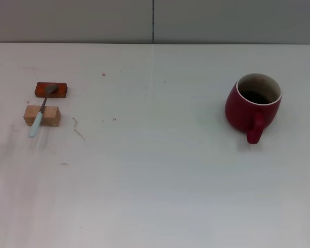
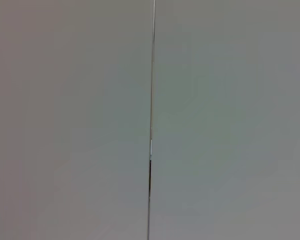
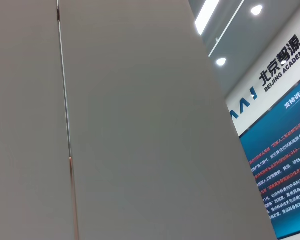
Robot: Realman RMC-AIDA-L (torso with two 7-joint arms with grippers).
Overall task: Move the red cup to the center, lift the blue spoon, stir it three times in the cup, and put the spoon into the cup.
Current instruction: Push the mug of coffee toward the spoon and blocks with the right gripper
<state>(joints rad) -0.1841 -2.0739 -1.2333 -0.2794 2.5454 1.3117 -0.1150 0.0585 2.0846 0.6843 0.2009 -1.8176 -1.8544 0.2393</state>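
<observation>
Neither arm nor its gripper shows in any view, and both wrist cameras face away from the work, so the jaws' stance is unseen.

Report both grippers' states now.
Left gripper: not in view in any picture.
Right gripper: not in view either.

On the white table before us, the red cup (image 1: 253, 105) stands upright at our right, a rounded dark-red mug with a white rim and dark interior, its loop handle turned toward us. Well apart, at our far left, the blue spoon (image 1: 42, 111) lies propped across two small blocks, its grey bowl on the red block (image 1: 51, 90), its pale blue handle over the wooden block (image 1: 42, 115).
</observation>
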